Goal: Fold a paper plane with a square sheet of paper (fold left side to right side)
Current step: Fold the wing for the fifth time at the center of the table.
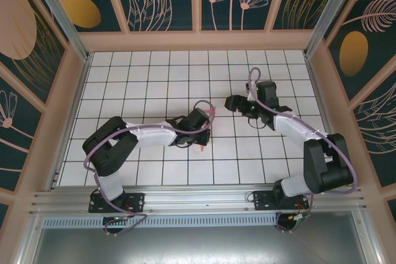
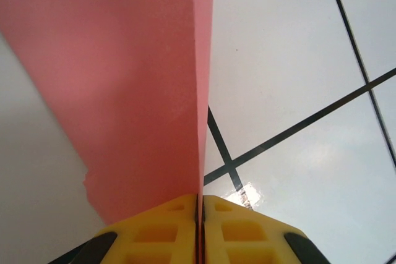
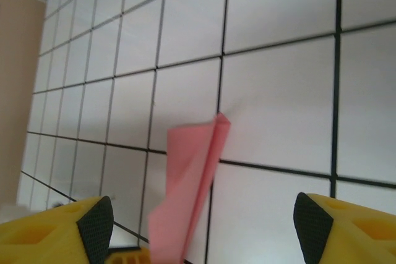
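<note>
The left gripper [image 2: 201, 207] is pressing its two yellow fingers [image 2: 167, 227] flat together, clamping one end of the paper plane [image 2: 124, 78]. The pink-red paper is rising away from the pads as a tall folded panel with one sharp crease edge, lifted off the white tiled table [image 2: 297, 60] near its middle.

To the right and slightly farther back, the right gripper [image 3: 201, 230] is standing with its fingers [image 3: 86, 230] wide apart and gripping nothing. The plane's narrow, pointed shape is showing between them, a little beyond the tips and leaning left of centre.

The likely trouble is coming from that single pinch. Thin paper held at one end is free to sag or swivel, so the folds could be springing open or the point drifting out of line. If the right jaws are closing while the plane is sitting off centre, one pad could be pushing it sideways, crushing the crease or missing it. With both grippers clamped, any pull apart is risking a tear, most likely near the left pads, where the paper's edge is looking uneven.
</note>
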Robot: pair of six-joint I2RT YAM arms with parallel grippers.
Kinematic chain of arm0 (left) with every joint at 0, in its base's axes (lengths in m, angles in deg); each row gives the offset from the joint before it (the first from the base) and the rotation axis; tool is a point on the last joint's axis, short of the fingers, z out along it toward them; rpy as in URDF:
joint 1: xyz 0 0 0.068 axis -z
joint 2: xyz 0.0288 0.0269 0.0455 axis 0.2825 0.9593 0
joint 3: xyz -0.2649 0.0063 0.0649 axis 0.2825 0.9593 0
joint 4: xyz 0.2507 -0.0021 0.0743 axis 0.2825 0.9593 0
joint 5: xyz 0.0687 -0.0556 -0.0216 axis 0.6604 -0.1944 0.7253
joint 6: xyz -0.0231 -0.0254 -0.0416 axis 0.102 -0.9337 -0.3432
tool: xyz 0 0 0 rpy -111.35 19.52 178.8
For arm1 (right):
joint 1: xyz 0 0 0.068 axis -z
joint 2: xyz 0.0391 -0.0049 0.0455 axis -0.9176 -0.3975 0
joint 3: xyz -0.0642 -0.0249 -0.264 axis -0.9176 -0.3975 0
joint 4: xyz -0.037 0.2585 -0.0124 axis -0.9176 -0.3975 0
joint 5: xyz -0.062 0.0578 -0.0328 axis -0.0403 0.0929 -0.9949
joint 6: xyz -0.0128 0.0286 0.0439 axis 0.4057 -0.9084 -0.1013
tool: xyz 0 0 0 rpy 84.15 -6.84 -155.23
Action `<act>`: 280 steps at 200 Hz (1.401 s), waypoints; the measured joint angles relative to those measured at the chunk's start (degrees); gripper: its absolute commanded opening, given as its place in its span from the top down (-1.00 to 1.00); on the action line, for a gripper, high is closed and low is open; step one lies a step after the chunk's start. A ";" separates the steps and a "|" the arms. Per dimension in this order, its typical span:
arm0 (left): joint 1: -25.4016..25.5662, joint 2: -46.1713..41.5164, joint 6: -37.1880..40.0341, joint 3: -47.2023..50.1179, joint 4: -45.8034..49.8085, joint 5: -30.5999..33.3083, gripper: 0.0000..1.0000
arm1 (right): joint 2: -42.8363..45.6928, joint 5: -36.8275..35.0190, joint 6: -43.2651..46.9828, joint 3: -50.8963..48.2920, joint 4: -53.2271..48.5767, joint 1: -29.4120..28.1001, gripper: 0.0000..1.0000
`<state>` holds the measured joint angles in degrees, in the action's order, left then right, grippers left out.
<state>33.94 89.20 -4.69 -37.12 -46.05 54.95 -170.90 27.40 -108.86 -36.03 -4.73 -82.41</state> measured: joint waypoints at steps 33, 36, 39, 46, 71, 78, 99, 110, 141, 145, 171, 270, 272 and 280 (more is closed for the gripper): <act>-3.69 -0.42 -3.30 4.85 -7.87 -7.80 0.74 | 1.16 0.04 -0.26 -6.16 3.61 -0.76 -0.55; -4.07 -0.44 -3.69 5.33 -8.66 -8.57 0.75 | 1.18 0.11 -0.28 -6.67 4.04 -0.94 -0.55; -4.35 -0.44 -3.96 5.68 -9.35 -9.16 0.74 | 1.18 0.17 -0.35 -7.10 4.48 -1.16 -0.55; -4.92 -0.44 -4.66 6.43 -10.86 -10.45 0.75 | 1.18 0.26 -0.55 -8.04 5.49 -1.68 -0.55; -6.56 -0.44 -7.02 8.22 -15.69 -14.71 0.74 | 1.16 0.46 -1.95 -10.08 8.48 -4.24 -0.55; -6.88 -0.44 -7.69 8.52 -17.03 -15.76 0.74 | 1.07 0.57 -2.27 -10.21 9.29 -4.87 -0.55; -7.72 -0.44 -9.77 9.51 -21.27 -18.71 0.74 | 0.11 1.01 -3.15 -10.25 12.28 -6.16 -0.53; -8.02 -0.42 -10.99 9.97 -23.32 -20.06 0.75 | -0.72 1.40 -3.63 -10.27 13.92 -6.51 -0.49; -8.44 0.68 -13.51 10.12 -27.89 -22.40 0.76 | -3.89 2.27 -5.79 -10.23 17.97 -7.28 -0.42; -8.46 0.98 -13.92 10.12 -28.35 -22.73 0.75 | -4.37 2.25 -6.12 -10.21 18.21 -7.56 -0.42; -8.46 2.82 -15.30 10.12 -30.03 -23.61 0.75 | -6.86 2.14 -7.28 -9.66 18.32 -8.70 -0.37; -8.46 6.23 -19.80 10.91 -35.93 -25.92 0.76 | -13.03 1.33 -10.99 -5.38 18.27 -9.07 -0.16; -8.46 6.25 -19.87 10.93 -36.09 -25.94 0.76 | -13.18 1.36 -11.06 -5.27 18.27 -9.07 -0.15; -8.46 6.36 -20.15 11.06 -36.61 -25.97 0.76 | -13.64 1.29 -11.26 -4.90 18.25 -9.07 -0.13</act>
<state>25.48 95.56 -24.84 -26.06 -82.66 28.98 -184.54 28.69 -120.11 -40.92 13.52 -91.48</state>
